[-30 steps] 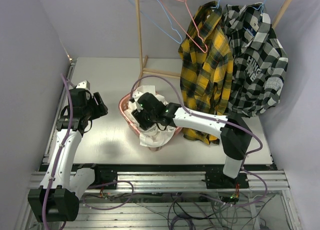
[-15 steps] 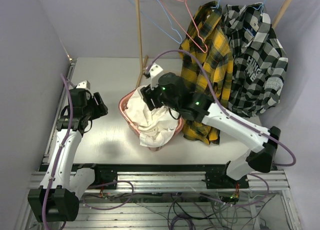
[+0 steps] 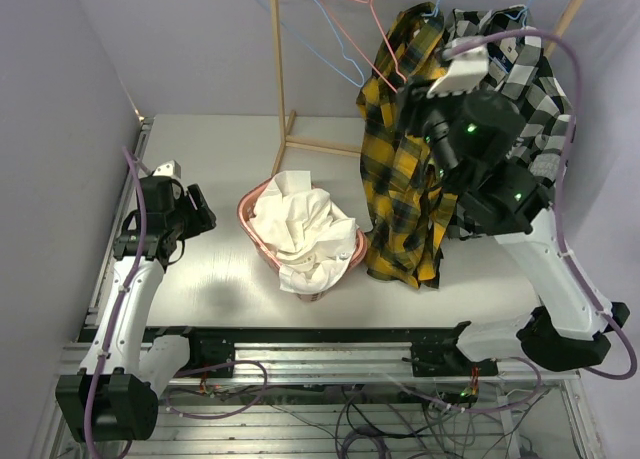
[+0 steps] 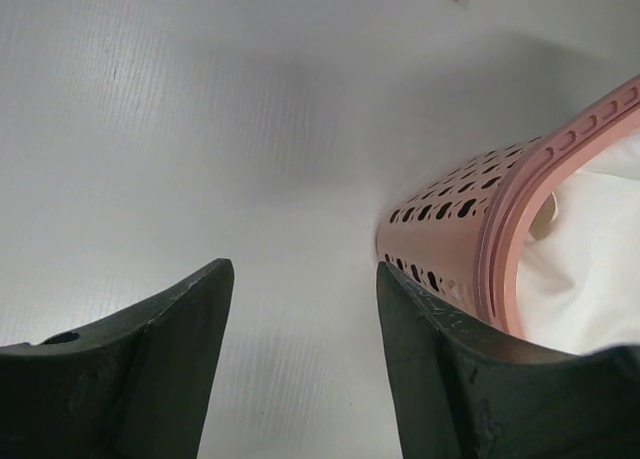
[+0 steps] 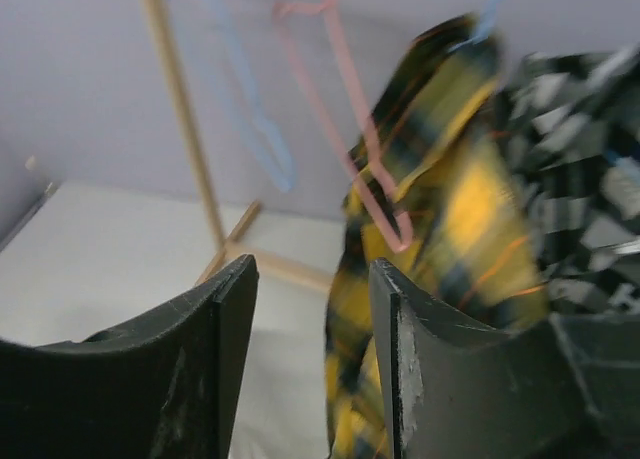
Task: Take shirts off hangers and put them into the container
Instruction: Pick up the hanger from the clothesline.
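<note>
Facing plaid shirt [image 5: 468, 219], right gripper [image 5: 312, 279] open, empty; left gripper [image 4: 305, 279] open, empty.

Your right gripper [image 5: 312, 267] shows its jaws apart with nothing between; beyond them you see the yellow plaid shirt [image 5: 460, 219] hanging, blurred; the pink hanger [image 5: 398, 241] overlaps its left edge.

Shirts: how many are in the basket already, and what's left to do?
Done: a white shirt lies in the pink basket, and a blue hanger and a pink hanger hang bare. In hand: nothing; the right gripper, open, faces the yellow plaid shirt. Left: that shirt and the black-and-white checked shirt, both on hangers.
</note>
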Controlling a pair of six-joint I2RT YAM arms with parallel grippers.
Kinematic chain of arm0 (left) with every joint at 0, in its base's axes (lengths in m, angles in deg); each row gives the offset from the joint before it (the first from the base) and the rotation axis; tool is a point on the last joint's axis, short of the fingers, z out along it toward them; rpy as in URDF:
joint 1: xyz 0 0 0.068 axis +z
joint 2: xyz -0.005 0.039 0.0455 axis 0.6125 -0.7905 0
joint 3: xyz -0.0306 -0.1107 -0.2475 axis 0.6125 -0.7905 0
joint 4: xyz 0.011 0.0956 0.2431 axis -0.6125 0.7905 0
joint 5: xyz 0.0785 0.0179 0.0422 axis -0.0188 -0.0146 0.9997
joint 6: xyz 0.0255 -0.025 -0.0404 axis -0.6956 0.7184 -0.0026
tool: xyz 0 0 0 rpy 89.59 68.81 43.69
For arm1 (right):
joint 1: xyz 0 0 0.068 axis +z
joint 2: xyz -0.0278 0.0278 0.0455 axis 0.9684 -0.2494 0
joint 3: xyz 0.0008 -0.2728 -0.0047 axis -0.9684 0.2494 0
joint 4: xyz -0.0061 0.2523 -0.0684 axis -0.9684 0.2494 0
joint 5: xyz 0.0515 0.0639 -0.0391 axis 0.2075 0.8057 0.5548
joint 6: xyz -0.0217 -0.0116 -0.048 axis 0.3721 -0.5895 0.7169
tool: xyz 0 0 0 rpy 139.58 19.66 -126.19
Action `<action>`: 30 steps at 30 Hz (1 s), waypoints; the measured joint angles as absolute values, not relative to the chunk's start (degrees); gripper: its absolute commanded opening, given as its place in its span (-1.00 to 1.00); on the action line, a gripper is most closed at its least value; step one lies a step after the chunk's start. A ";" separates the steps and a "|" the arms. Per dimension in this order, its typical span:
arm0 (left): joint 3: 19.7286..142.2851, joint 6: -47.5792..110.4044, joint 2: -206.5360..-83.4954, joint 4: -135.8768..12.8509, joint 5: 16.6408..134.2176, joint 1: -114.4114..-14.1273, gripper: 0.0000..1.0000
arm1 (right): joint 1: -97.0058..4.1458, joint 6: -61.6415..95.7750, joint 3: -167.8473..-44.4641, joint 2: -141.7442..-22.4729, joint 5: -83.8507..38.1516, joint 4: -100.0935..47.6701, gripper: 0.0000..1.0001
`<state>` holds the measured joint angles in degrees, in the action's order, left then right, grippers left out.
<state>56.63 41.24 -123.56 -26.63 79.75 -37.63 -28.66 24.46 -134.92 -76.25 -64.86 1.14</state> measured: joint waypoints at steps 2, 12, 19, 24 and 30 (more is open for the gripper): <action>56.63 41.24 -123.67 -26.63 79.70 -37.63 0.40 | -31.11 25.38 -137.52 -76.71 -66.50 -0.11 -0.08; 56.63 41.24 -123.67 -26.63 79.50 -37.76 0.40 | -45.01 27.63 -141.81 -82.26 -64.42 -2.64 0.17; 56.61 41.22 -123.67 -26.63 79.22 -40.49 0.40 | -55.33 24.48 -149.57 -89.25 -55.40 0.13 0.13; 56.61 41.22 -123.67 -26.63 79.00 -40.51 0.40 | -62.15 20.94 -155.88 -92.53 -45.60 2.34 0.04; 56.32 41.22 -123.67 -26.72 78.67 -40.71 0.40 | -66.98 17.66 -157.98 -95.42 -35.94 5.36 -0.03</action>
